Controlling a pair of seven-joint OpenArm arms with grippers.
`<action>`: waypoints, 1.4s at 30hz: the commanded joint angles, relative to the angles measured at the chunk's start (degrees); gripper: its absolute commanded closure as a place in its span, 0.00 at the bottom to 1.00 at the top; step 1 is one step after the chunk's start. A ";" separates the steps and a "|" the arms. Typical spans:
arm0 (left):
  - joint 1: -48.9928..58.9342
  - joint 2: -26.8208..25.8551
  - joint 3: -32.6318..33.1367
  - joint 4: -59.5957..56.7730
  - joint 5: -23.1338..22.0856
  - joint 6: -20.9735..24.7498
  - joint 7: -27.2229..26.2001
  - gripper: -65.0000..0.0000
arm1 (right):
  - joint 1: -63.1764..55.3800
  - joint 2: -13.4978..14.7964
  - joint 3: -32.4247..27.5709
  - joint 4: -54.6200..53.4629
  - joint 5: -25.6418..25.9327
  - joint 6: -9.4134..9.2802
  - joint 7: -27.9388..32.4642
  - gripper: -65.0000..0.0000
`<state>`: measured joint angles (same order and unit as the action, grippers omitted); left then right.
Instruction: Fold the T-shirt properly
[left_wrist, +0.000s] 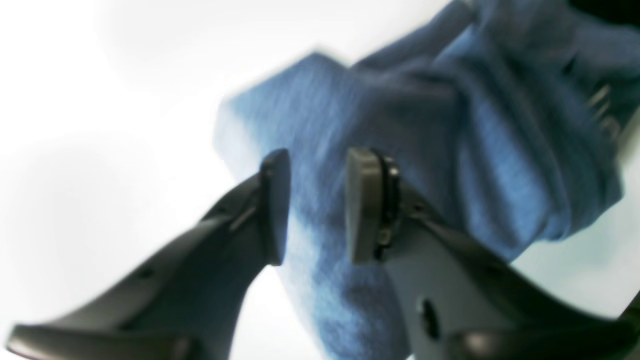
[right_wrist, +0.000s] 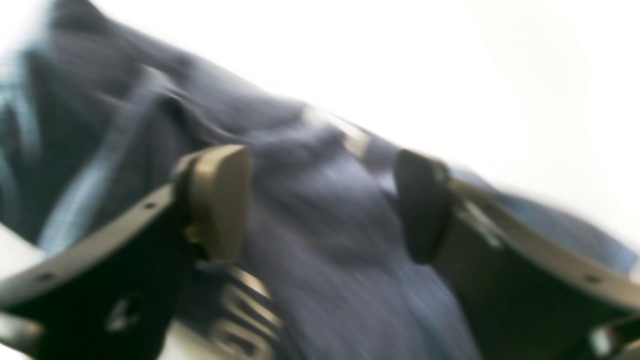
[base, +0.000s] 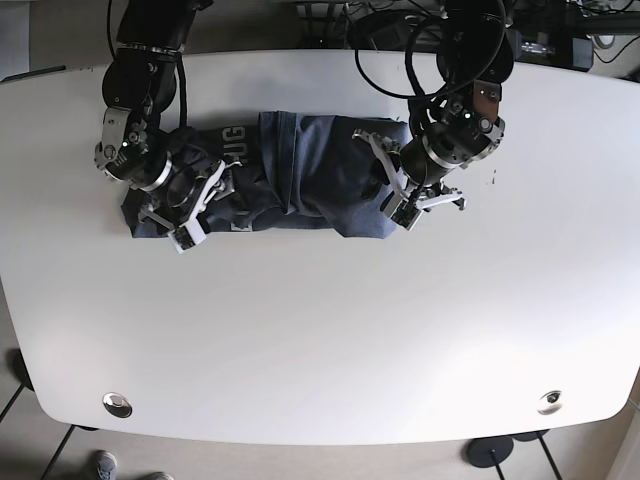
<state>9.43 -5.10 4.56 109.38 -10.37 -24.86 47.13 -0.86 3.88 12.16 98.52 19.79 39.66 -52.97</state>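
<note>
Two grippers, left gripper (base: 398, 190) partly closed, right gripper (base: 200, 207) open, over bunched T-shirt (base: 300, 180) ends

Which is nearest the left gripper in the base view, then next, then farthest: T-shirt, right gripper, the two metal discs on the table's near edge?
1. T-shirt, right under the left gripper.
2. Right gripper, at the shirt's other end.
3. Right-hand disc.
4. Left-hand disc.
</note>
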 joint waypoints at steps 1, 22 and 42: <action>0.28 -0.22 -0.03 -1.21 -0.75 -0.15 -2.69 0.84 | 2.67 -0.23 -1.04 -1.33 3.90 0.34 -0.70 0.25; 0.55 -1.27 -1.44 -11.41 -0.75 -0.15 -3.40 0.93 | 6.01 -4.01 -2.80 -15.31 16.56 0.34 -6.68 0.78; 0.46 -1.36 -1.44 -13.60 -0.84 -0.15 -3.40 0.93 | 2.14 -2.96 -1.22 -2.56 16.65 0.34 -6.41 0.03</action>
<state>9.98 -6.28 3.09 95.39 -11.70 -25.06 42.54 0.25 0.82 10.90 95.07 35.00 39.64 -60.64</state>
